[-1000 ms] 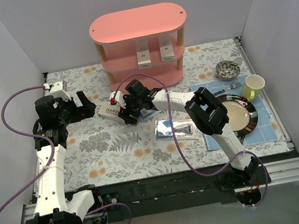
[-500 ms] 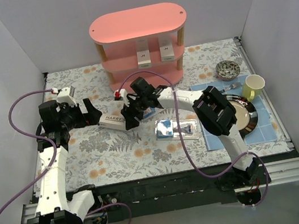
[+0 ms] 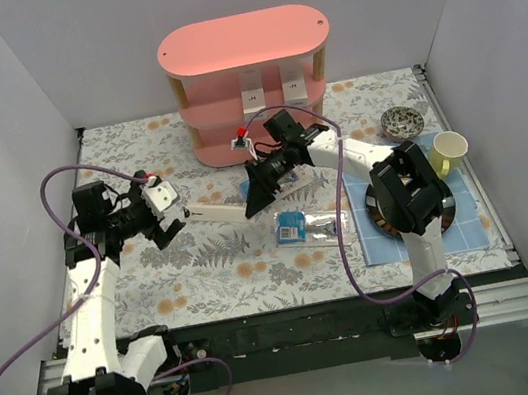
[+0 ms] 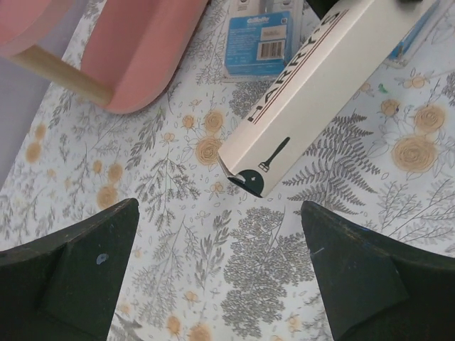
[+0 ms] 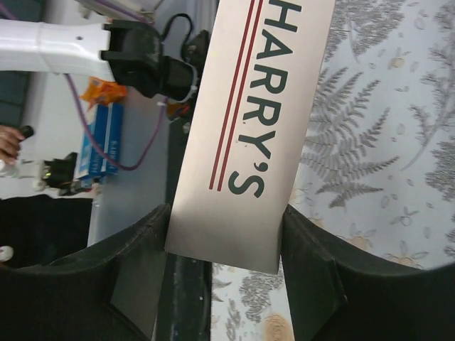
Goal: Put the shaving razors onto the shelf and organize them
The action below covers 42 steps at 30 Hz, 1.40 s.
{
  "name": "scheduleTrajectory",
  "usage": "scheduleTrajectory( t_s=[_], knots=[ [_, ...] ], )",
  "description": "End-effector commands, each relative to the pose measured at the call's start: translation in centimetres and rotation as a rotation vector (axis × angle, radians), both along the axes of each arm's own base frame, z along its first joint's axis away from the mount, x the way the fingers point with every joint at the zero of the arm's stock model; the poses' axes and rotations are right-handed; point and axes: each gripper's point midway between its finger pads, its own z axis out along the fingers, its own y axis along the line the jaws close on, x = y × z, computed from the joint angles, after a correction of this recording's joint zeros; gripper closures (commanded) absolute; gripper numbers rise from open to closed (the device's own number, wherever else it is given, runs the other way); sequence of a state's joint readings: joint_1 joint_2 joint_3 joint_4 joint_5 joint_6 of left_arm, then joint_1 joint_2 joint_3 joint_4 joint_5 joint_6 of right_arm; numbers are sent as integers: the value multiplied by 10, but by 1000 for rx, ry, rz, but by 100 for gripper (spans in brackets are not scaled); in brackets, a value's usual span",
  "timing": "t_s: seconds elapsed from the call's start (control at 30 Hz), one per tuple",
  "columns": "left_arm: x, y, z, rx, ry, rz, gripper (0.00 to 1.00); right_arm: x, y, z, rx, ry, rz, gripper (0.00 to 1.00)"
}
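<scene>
My right gripper (image 3: pixel 256 199) is shut on one end of a long white HARRY'S box (image 3: pixel 218 211), which points left, low over the floral table. In the right wrist view the box (image 5: pixel 249 128) sits between both fingers (image 5: pixel 138 273). My left gripper (image 3: pixel 175 222) is open and empty just off the box's free end (image 4: pixel 284 135). The pink shelf (image 3: pixel 243 44) stands at the back, with two more HARRY'S boxes (image 3: pixel 255 101) upright on its middle tier. One blister pack (image 3: pixel 307 226) lies in front of the box. Another, with a blue card (image 4: pixel 259 39), lies near the shelf's foot.
To the right are a blue mat (image 3: pixel 471 224), a dark plate (image 3: pixel 442 203) partly behind my right arm, a yellow cup (image 3: pixel 447 153), a small bowl (image 3: pixel 399 121) and a fork (image 3: pixel 404 154). The shelf's base (image 4: pixel 135 50) is close to my left gripper.
My right gripper has moved right and up, carrying the box with it. My left gripper has moved right, still open just off the box's free end.
</scene>
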<state>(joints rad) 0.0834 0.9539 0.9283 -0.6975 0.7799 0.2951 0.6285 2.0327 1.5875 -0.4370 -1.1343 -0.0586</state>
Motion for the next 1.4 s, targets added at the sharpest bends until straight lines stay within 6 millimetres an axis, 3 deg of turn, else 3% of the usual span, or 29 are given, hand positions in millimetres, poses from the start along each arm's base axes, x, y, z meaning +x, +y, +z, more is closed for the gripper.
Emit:
scheduleTrajectory(
  t_s=[0.0, 0.23, 0.33, 0.6, 0.73, 1.0, 1.03, 1.2, 1.23, 1.3, 1.33, 1.37],
  knots=[
    [6, -14, 1, 100, -153, -259, 2, -26, -11, 50, 123, 143, 97, 62],
    [22, -23, 12, 58, -151, -343, 2, -22, -19, 66, 160, 238, 105, 64],
    [19, -34, 14, 21, -142, -397, 2, -22, -20, 68, 163, 230, 102, 64],
    [-13, -82, -8, 52, -82, -553, 2, -23, -20, 71, 164, 212, 89, 63],
    [-14, -94, -14, 61, -51, -558, 2, -24, -21, 74, 169, 203, 91, 63],
    [-9, -96, -23, 38, 162, -524, 45, -26, -24, 65, 156, 157, 71, 61],
    [-9, -97, -29, 28, 216, -520, 53, -26, -25, 63, 151, 158, 69, 58],
    [-20, -100, -39, -24, 381, -520, 73, -23, -26, 54, 120, 85, 41, 46],
    [-22, -101, -42, -31, 403, -522, 75, -23, -26, 52, 115, 69, 37, 38],
    [-30, -101, -51, -43, 481, -527, 76, -22, -29, 50, 92, 40, 17, 10],
    [-34, -103, -53, -52, 508, -536, 76, -19, -32, 51, 99, 2, 14, 1],
    [-44, -101, -56, -57, 562, -546, 76, -17, -35, 51, 94, -16, 2, 1]
  ],
)
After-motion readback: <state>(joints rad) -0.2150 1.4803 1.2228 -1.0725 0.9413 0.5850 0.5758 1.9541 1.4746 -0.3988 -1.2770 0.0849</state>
